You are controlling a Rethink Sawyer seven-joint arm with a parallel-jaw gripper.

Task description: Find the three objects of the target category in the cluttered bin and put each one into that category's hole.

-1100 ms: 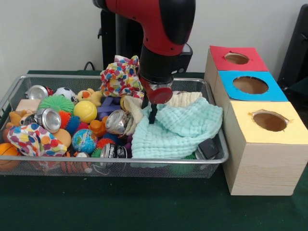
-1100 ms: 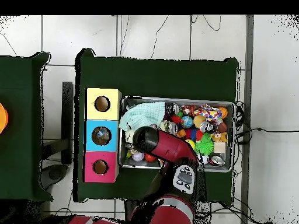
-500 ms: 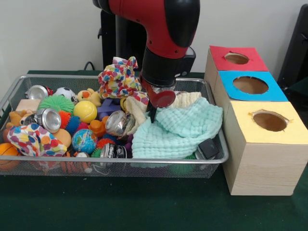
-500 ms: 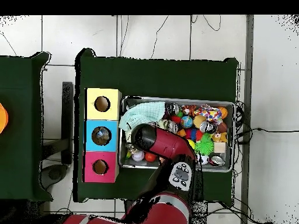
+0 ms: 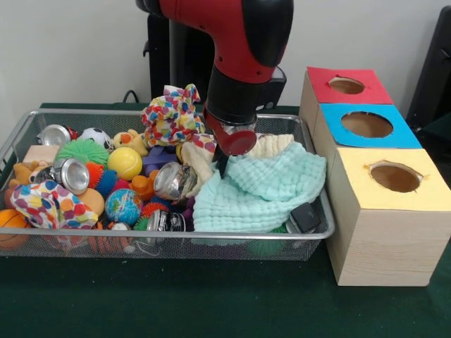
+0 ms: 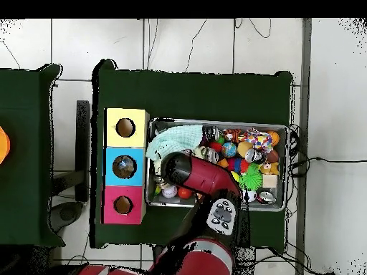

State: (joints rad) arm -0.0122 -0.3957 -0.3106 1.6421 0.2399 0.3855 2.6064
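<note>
Where arm (image 5: 236, 56) meets mint cloth (image 5: 264, 186), end effector (image 5: 222, 167) tips hidden

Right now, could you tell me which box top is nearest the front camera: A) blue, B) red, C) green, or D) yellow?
D: the yellow top sits lowest and closest in the front view, with the blue top behind it and the red top farthest back.

A dark green cloth (image 5: 211, 303) covers the table across the bottom of the frame. Behind it runs a plain pale wall (image 5: 70, 49), with a black cable (image 5: 131, 94) looping at upper left, against the wall
</note>
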